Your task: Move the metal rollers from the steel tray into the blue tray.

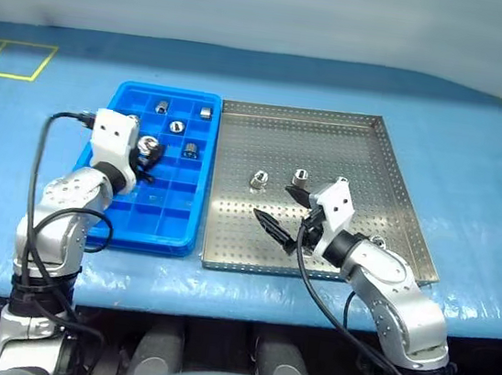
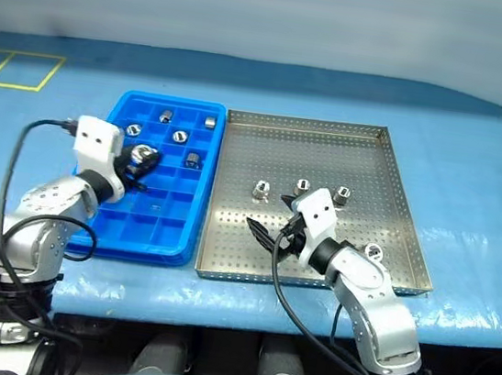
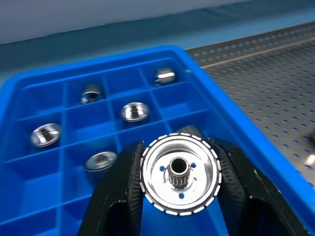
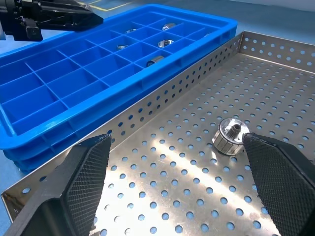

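Step in hand: the left gripper (image 1: 148, 157) carries one roller (image 3: 180, 173) over the blue tray (image 1: 129, 98); to my eye the drop is what comes next.
Left fingers: clenched on that roller, one black finger (image 3: 123, 189) on each side of its rim.
Right fingers: spread wide and empty, the right gripper (image 2: 271, 229) hovering low over the steel tray (image 2: 409, 234), just beside a roller on the tray floor (image 4: 229, 136).
Doing it well: I would settle the held roller over an empty compartment, low and level, then let go, so it does not bounce into a cell already filled or over the tray's edge.
Right arm's part: line the open jaws either side of the nearby roller before closing; it is small and looks likely to skid on the perforated metal.
Where the rollers are: six lie in the blue tray's far compartments (image 1: 177, 126); four more lie on the steel tray (image 2: 261, 189).
How a roller looks: a short shiny silver cylinder, ribbed round its edge, with a dark central bore and a bright dished face.
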You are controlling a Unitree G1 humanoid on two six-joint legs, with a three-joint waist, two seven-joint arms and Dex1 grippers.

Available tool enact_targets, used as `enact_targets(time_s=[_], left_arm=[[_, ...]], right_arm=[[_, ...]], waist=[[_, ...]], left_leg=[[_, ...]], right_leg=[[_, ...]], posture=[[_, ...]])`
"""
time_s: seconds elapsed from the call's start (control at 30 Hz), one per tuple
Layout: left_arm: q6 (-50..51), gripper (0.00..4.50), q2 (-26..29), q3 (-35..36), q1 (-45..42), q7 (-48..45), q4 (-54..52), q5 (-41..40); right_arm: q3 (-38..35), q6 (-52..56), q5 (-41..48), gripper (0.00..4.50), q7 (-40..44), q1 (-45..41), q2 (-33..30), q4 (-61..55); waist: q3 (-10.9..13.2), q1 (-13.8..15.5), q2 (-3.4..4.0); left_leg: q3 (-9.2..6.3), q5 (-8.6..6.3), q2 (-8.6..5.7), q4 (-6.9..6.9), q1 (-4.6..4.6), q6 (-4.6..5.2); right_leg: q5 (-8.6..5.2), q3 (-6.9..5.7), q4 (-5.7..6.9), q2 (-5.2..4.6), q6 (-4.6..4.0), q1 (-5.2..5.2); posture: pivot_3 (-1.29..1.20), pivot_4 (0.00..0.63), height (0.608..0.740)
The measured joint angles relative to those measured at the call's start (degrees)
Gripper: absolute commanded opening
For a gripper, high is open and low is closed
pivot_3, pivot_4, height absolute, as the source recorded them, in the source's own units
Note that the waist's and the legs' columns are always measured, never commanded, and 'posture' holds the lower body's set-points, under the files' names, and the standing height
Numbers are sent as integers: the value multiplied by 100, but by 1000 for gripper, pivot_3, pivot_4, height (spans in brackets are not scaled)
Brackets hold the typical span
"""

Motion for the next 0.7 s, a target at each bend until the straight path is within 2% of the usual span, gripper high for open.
enact_targets(time_s=[0.2,0.57,0.63,0.7], left_arm=[[-114,1716,-268,-25,-139,710,397,363],[-290,1716,-199,-71,-118,1161,635,748],[-362,2453,-142,-71,-116,1175,728,794],[-381,2990,-135,-73,-106,1243,795,846]], right_arm=[[-2,1,-30,4500,-148,-119,67,141],[-129,55,-102,4500,-537,-8,73,137],[-159,121,-128,4500,-637,-40,86,152],[-187,153,-130,4500,-700,-85,103,182]], waist=[[0,92,-1],[-1,73,-1],[-1,73,-1],[-1,72,-1]], left_leg=[[-5,0,-1,-2,-5,-1],[-7,0,0,-3,-3,-1],[-7,0,-1,-3,-2,-1],[-6,0,-1,-3,-3,-1]], right_leg=[[2,-7,-3,-2,2,-2],[2,-10,0,-2,1,-1],[1,-10,0,-2,0,-1],[1,-10,-1,-2,0,-1]], posture=[[-2,150,740],[-19,150,740],[-22,150,740],[-23,150,740]])
